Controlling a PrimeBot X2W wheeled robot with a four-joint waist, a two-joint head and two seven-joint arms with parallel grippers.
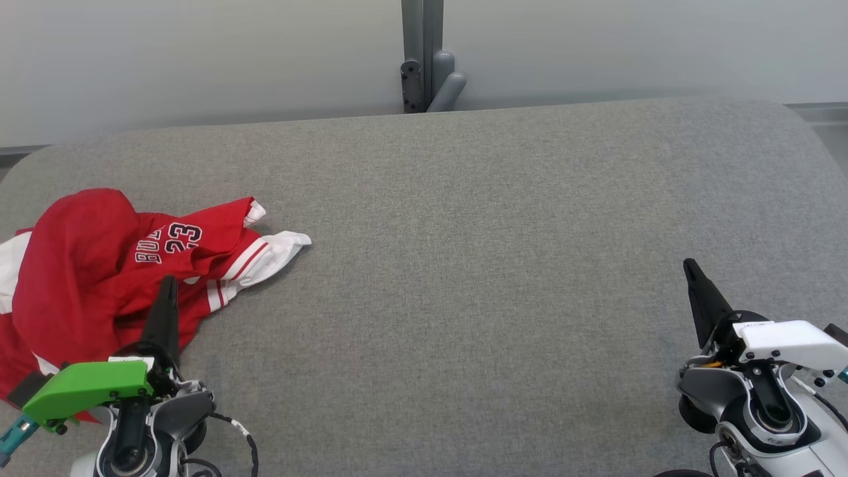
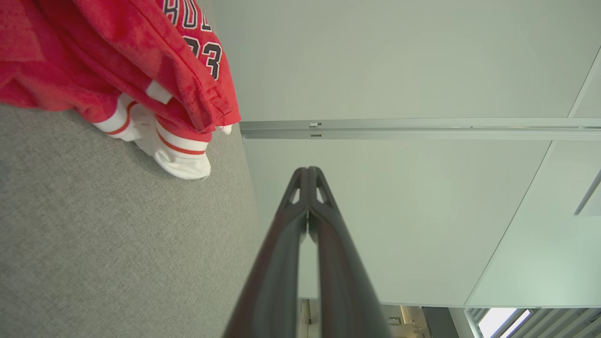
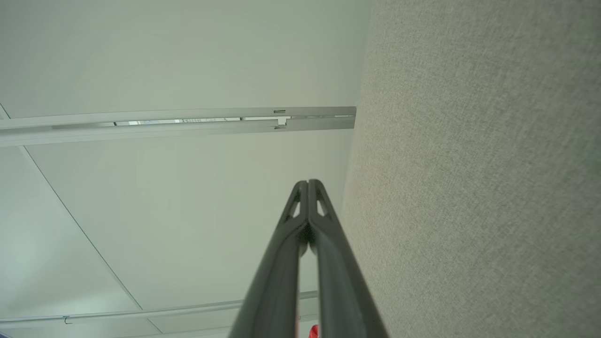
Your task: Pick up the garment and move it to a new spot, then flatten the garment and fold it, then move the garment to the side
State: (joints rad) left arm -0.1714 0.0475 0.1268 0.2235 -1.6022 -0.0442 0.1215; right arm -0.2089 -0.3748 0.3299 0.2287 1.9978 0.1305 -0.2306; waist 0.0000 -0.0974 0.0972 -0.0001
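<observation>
The garment (image 1: 99, 265) is a red jersey with white striped trim and the number 23. It lies crumpled at the left edge of the grey table (image 1: 464, 265). In the left wrist view the garment (image 2: 117, 61) fills the upper left. My left gripper (image 1: 169, 281) is at the lower left, shut and empty, its tip over the garment's near edge. In its own view the left gripper (image 2: 308, 169) has its fingers pressed together. My right gripper (image 1: 689, 264) is at the lower right over bare table, shut and empty, far from the garment. The right gripper (image 3: 308, 181) shows closed fingers too.
The table's grey fabric top (image 3: 469, 188) has rounded far corners. A pale wall with a grey post and bracket (image 1: 424, 59) stands behind the far edge. The garment runs partly out of the head view at the left.
</observation>
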